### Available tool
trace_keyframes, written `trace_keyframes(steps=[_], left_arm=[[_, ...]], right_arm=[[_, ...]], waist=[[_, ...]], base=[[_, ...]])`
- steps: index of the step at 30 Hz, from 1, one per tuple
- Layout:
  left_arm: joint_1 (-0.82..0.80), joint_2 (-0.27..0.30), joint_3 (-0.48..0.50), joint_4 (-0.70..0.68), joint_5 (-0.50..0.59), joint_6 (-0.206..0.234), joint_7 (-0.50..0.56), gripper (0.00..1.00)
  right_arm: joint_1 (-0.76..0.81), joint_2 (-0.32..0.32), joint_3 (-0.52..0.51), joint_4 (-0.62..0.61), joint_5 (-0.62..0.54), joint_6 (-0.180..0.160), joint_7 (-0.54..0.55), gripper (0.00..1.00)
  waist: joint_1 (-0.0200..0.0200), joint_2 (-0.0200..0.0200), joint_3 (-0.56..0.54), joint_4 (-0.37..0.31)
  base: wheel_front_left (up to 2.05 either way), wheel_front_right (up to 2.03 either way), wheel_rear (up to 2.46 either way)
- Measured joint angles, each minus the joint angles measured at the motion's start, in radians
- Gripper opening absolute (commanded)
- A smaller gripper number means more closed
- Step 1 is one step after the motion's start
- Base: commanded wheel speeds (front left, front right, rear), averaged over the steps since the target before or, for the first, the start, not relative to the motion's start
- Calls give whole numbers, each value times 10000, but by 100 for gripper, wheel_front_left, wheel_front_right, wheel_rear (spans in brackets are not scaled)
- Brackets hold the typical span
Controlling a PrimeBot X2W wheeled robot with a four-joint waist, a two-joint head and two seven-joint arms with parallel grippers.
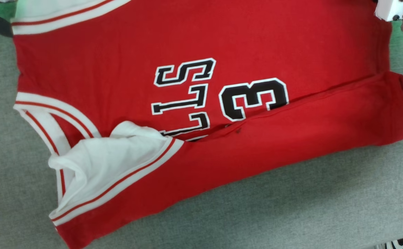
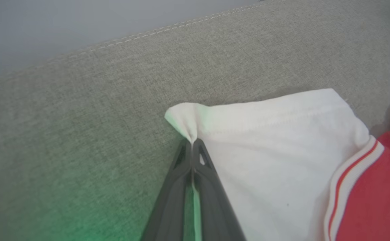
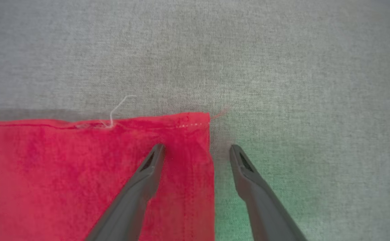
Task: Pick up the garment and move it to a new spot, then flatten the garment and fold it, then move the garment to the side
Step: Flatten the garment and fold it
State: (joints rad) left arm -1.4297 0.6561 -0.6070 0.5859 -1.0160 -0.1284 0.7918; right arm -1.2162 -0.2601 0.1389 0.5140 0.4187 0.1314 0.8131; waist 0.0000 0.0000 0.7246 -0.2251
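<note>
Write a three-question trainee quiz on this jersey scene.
1. True or false: the left end effector is shut on the jersey's white sleeve.
2. The right end effector is: A) open, astride the jersey's red corner; B) shut on the hem; C) holding the sleeve.
3. Fill in: the black digit beside the lettering is ___.
Key: 1 true; 2 A; 3 the digit 3.
</note>
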Motion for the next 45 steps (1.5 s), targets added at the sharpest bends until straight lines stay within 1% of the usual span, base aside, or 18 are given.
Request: trace_keyframes(steps=[5,6,7,8,9,12,15,18,21,25,30,34,37,39,45], left_arm=[[-40,-40,-2,-35,-265,-38,-86,0],[-36,-52,-2,-36,-330,-38,-90,0],[-27,-52,-17,-46,-366,-38,-102,0],[-6,-58,-25,-61,-433,-38,-127,0],[19,-71,-19,-65,-531,-38,-171,0],[195,-113,-17,-178,-771,-36,-408,0],[533,-163,-50,-397,-1120,-35,-752,0],[1100,-238,-19,-709,-1693,-35,-1177,0],[1700,-180,48,-1335,-2320,-35,-1645,0],[2643,192,73,-2600,-2978,-35,-2201,0],[3904,744,157,-4387,-3593,-35,-2763,0],[5030,1285,245,-5593,-3758,-35,-3225,0],[5906,1661,263,-6391,-3381,-35,-3917,0],[6616,1785,372,-6790,-3363,59,-4433,0],[8519,2215,464,-7714,-3394,426,-5446,0]], right_arm=[[-301,-77,-8,504,-58,0,-393,100],[-334,-79,6,577,-58,0,-397,93],[-368,-88,0,635,-46,0,-454,70],[-403,-88,10,690,-2,0,-470,40],[-422,-90,35,732,44,0,-474,0],[-417,-107,71,798,182,0,-625,0],[-248,-280,190,779,299,0,-932,0],[195,-554,462,604,614,0,-1114,0],[713,-1003,786,313,757,0,-1377,0],[1604,-1475,1160,-301,1152,0,-1549,0],[2652,-2054,1344,-1442,1643,0,-1613,0],[3681,-2479,1306,-2332,1939,0,-1542,0],[4458,-2755,1120,-2936,1981,0,-1476,0],[5032,-2800,963,-3298,2059,0,-1369,0],[6478,-2899,353,-4289,2057,0,-988,0]], waist=[[0,0,88,182],[0,0,93,214],[0,0,93,243],[0,0,91,269],[0,0,86,294],[0,0,22,349],[0,0,-145,409],[0,0,-427,489],[0,0,-799,588],[0,0,-1383,744],[0,0,-2103,980],[0,0,-2594,1176],[0,0,-2896,1306],[0,0,-3066,1372],[0,0,-3250,1478]], base=[[0,0,0],[0,0,0],[0,0,0],[0,0,0],[0,0,0],[0,0,0],[0,0,0],[0,0,0],[0,0,0],[0,0,0],[0,0,0],[0,0,0],[0,0,0],[0,0,0],[0,0,0]])
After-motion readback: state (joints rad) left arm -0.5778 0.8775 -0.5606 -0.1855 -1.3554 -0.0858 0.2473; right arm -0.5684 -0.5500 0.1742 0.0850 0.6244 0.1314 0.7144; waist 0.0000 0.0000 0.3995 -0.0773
